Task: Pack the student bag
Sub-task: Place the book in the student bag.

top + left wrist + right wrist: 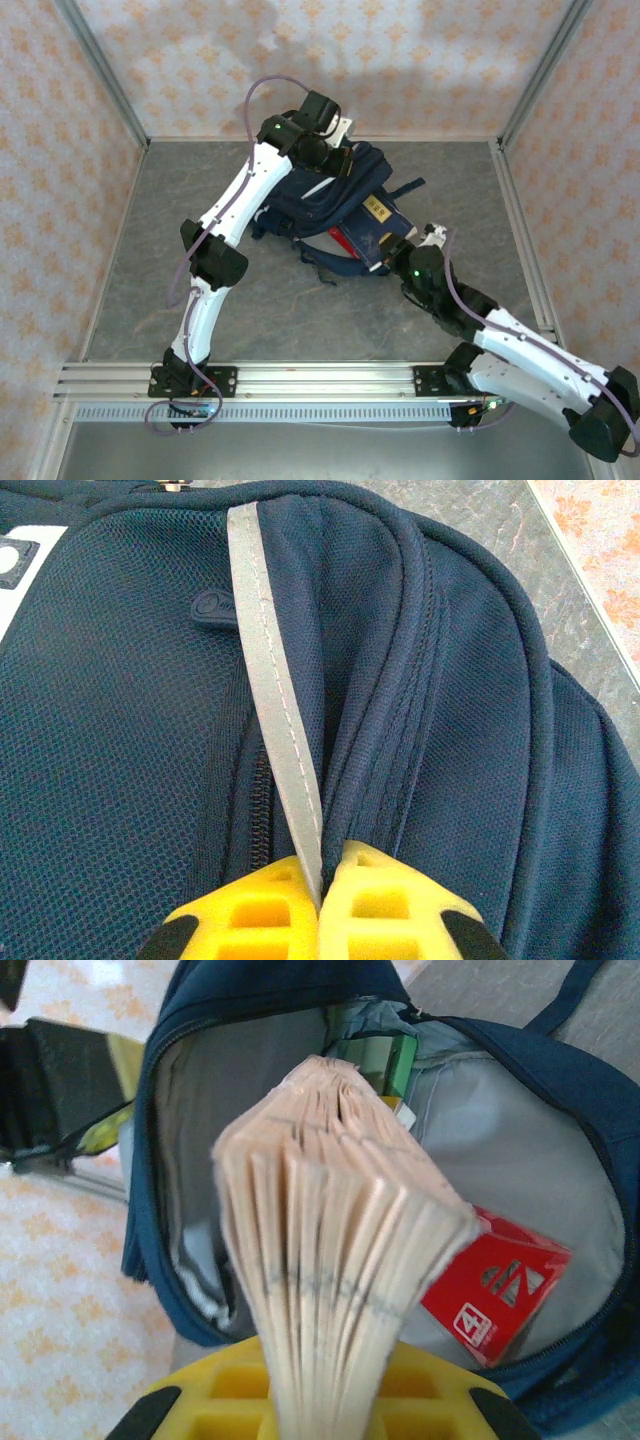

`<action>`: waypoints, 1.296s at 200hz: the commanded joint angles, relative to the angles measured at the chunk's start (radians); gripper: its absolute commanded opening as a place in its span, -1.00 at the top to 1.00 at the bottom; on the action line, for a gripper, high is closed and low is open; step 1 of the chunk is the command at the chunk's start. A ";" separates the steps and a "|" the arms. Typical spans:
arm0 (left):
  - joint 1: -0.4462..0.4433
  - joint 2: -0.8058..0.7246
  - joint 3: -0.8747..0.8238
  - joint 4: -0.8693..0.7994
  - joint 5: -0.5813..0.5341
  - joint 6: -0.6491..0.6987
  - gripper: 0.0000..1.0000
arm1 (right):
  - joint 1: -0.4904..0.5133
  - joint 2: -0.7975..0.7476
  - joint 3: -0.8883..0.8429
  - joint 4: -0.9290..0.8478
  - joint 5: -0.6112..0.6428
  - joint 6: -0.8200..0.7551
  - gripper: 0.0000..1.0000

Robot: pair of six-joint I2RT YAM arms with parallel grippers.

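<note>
Two-handed loading step: clamps the grey strap (272,680) of the student bag (120,740) in the left gripper (320,885) and a book (330,1240) in the right gripper (320,1405), next needs pushing farther in.

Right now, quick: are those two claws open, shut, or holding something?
Left gripper: shut on the grey strip of the student bag.
Right gripper: shut on a thick book, held at the bag's open mouth.
</note>
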 commanded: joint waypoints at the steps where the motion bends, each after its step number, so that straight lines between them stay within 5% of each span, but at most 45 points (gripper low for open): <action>1: 0.014 -0.067 0.033 0.027 0.043 -0.039 1.00 | -0.042 0.060 0.026 0.162 -0.064 0.071 1.00; 129: 0.013 -0.079 -0.014 0.054 0.170 -0.073 1.00 | -0.102 0.510 0.166 0.469 -0.153 0.106 1.00; 156: 0.008 -0.089 -0.028 0.071 0.205 -0.090 1.00 | -0.109 0.704 0.241 0.579 -0.158 0.121 1.00; 189: 0.002 -0.109 -0.068 0.110 0.224 -0.110 1.00 | -0.136 1.052 0.354 0.941 -0.177 0.244 1.00; 223: 0.002 -0.092 -0.072 0.138 0.237 -0.131 1.00 | -0.165 1.343 0.572 1.172 -0.336 0.297 0.53; 259: 0.005 -0.076 -0.062 0.126 0.218 -0.119 1.00 | -0.168 1.256 0.549 1.068 -0.385 0.158 -0.06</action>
